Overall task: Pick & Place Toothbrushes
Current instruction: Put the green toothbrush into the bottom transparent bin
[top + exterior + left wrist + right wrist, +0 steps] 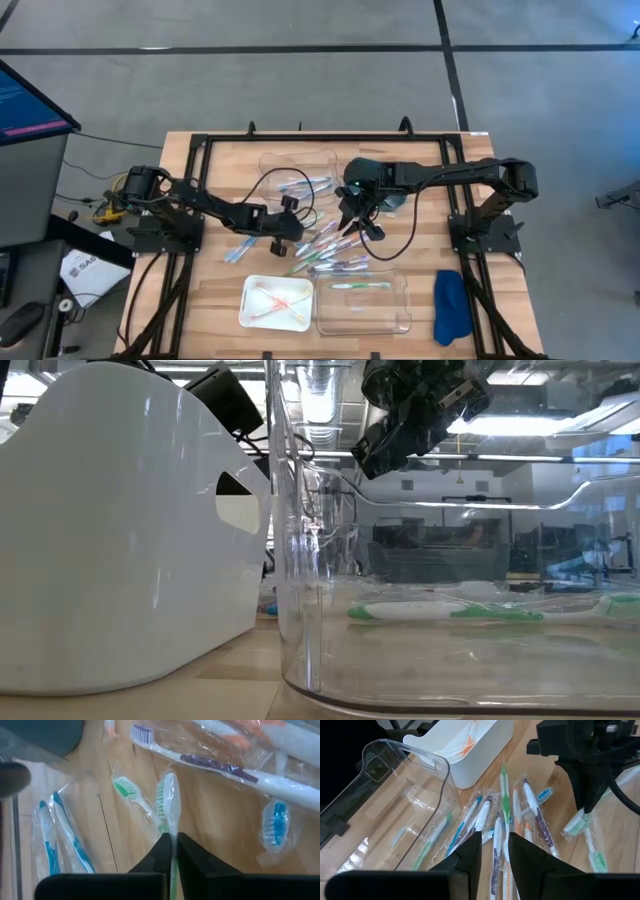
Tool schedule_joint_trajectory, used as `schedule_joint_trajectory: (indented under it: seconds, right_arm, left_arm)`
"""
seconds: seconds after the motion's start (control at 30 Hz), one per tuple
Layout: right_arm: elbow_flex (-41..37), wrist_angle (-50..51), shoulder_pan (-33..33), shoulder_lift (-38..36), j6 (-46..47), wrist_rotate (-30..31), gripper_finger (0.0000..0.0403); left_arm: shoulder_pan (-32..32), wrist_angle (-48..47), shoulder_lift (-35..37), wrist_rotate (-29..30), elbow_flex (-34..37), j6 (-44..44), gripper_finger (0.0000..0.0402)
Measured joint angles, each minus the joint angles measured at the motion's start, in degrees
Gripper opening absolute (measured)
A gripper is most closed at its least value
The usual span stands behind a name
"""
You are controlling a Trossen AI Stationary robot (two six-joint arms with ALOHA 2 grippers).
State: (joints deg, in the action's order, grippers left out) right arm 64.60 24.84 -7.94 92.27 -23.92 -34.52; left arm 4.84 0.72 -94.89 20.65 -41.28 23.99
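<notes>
Several wrapped toothbrushes [325,248] lie in a loose pile on the wooden table, also seen in the right wrist view [520,820]. My left gripper [174,842] stands at the pile's left side [295,238], shut on a white toothbrush with green bristles [167,795]. My right gripper [495,842] hangs above the pile's far right part [358,222], fingers apart, with nothing between them. A green toothbrush [360,286] lies in the near clear tray [400,315]. My left gripper pinches the green-bristled toothbrush's handle [173,851] between its two fingertips, through the clear wrapper. The fingers slant down from the table's left and lie roughly along the brush. Its head [575,826] sticks out below the fingers; whether it clears the table I cannot tell.
A white tray [252,312] holding orange-pink toothbrushes stands at the near edge, left of the clear tray. Another clear tray [268,160] sits at the far side. A blue cloth [452,305] lies near right. Black frame rails [320,137] run around the table.
</notes>
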Motion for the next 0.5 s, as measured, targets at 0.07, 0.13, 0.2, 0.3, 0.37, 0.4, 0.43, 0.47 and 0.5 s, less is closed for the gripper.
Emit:
schedule_joint_trajectory:
  seconds: [0.07, 0.13, 0.2, 0.3, 0.37, 0.4, 0.43, 0.47, 0.5]
  right_arm:
    - [0.00, 0.00, 0.03, 0.00, 0.00, 0.00, 0.0090]
    - [0.00, 0.00, 0.07, 0.00, 0.00, -0.02, 0.0090]
    - [0.00, 0.00, 0.07, 0.00, 0.00, -0.01, 0.0090]
    - [0.00, 0.00, 0.06, 0.00, 0.00, -0.01, 0.0090]
    - [0.00, 0.00, 0.07, 0.00, 0.00, -0.02, 0.0090]
    - [0.00, 0.00, 0.07, 0.00, 0.01, -0.02, 0.0090]
    - [0.00, 0.00, 0.07, 0.00, 0.01, -0.02, 0.0090]
    - [0.00, 0.00, 0.07, 0.00, 0.00, -0.02, 0.0090]
    - [0.00, 0.00, 0.07, 0.00, 0.00, -0.02, 0.0090]
  left_arm:
    - [0.00, -0.55, 0.00, 0.04, 0.00, -0.73, 0.0010]
    - [0.00, -0.83, 0.00, 0.06, 0.00, -1.47, 0.0008]
    - [-0.01, -0.82, 0.00, 0.09, 0.00, -1.97, 0.0007]
    - [-0.02, -0.92, 0.00, 0.11, 0.00, -2.09, 0.0008]
    - [-0.02, -0.92, 0.00, 0.02, 0.00, -2.15, 0.0008]
    - [-0.02, -0.95, 0.00, -0.18, 0.00, -2.10, 0.0008]
    - [-0.07, -0.97, 0.00, -0.63, 0.00, -2.09, 0.0009]
    - [-0.18, -0.99, 0.00, -1.11, 0.00, -2.07, 0.0011]
    - [-0.31, -1.01, 0.00, -1.29, 0.00, -2.06, 0.0015]
